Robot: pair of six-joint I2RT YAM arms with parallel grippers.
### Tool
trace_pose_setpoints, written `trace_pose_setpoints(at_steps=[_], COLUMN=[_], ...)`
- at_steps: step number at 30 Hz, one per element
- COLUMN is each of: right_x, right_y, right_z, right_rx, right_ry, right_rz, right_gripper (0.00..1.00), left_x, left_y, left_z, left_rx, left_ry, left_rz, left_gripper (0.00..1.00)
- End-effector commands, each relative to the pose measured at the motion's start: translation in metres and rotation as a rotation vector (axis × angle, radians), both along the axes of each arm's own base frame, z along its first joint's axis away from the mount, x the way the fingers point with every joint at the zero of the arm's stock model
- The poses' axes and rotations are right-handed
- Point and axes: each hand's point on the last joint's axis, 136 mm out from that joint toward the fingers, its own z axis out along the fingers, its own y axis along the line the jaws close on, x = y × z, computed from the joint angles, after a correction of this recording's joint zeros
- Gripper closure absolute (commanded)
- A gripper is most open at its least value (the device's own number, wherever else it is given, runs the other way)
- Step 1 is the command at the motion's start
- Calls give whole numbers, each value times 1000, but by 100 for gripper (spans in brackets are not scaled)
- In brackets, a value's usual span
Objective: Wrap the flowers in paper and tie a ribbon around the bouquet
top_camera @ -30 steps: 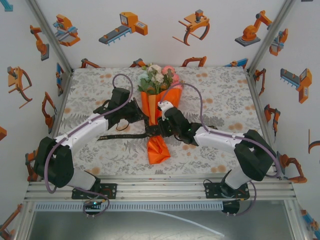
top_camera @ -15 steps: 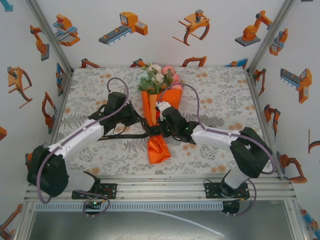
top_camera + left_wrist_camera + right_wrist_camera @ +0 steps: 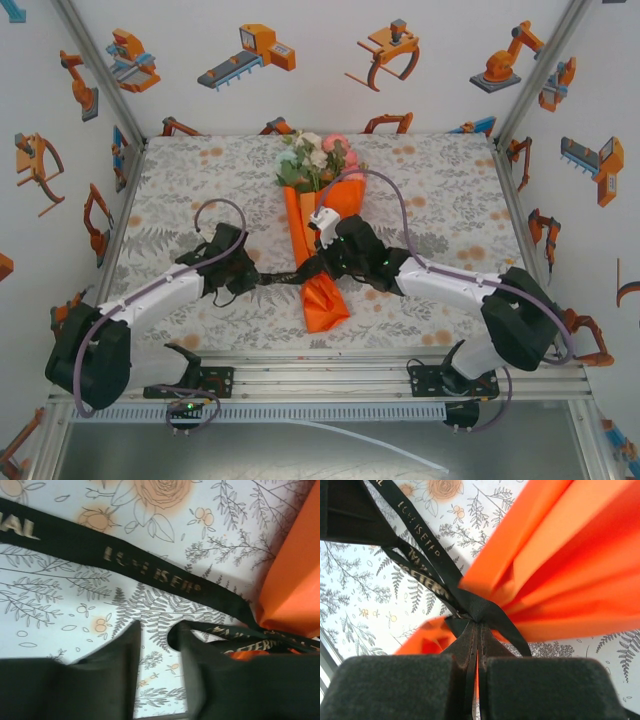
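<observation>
From my feed, the floral-print worktop [image 3: 450, 180] carries the bouquet [image 3: 300, 215] lying lengthwise at its centre, with the blooms [image 3: 318, 160] toward the far edge. The orange paper [image 3: 560, 555] is pinched in at the waist. There the black ribbon [image 3: 420, 545] wraps around it and trails left over the cloth. My right claw [image 3: 476, 660] is clamped on the ribbon at that cinch. My left claw [image 3: 159, 645] sits just left of the bouquet, fingers apart, gripping nothing, with ribbon strands beside it.
</observation>
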Motion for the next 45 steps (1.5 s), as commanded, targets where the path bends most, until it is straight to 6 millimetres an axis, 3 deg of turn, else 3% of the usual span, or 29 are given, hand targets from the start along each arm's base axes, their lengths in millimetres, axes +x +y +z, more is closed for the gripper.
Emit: trace_pose_setpoints(at_steps=[1,5,8,12,16,20,24,31,36,40,45], right_x=[-3,-7,-13,-15,-17,-15,-14,-9,-9,-11,-15], right_y=[8,11,17,18,14,11,11,8,6,4,3], right_z=[6,7,8,7,4,4,4,2,2,2,-1], right_rx=[-2,-6,17,27,22,22,24,10,5,2,7], right_ry=[-49,-59,-60,-61,-59,-61,-60,-67,-68,-66,-55], right_rz=[76,127,175,188,191,184,184,155,146,145,160], right_gripper=[100,100,100,100,100,100,100,100,98,83,93], left_x=[19,24,19,22,15,6,3,0,0,17,41], left_y=[-12,-50,-89,-131,-158,-159,-163,-166,-164,-155,-143], left_z=[49,113,139,138,112,87,76,63,64,70,76], left_rx=[2,11,-124,-350,-434,-435,-472,-484,-479,-449,-409], left_ry=[-177,-391,-494,-484,-386,-326,-279,-224,-227,-259,-283], left_rz=[-156,-533,-732,-823,-902,-909,-914,-913,-907,-811,-651], left_gripper=[51,44,44,46,46,45,49,76,100,100,100])
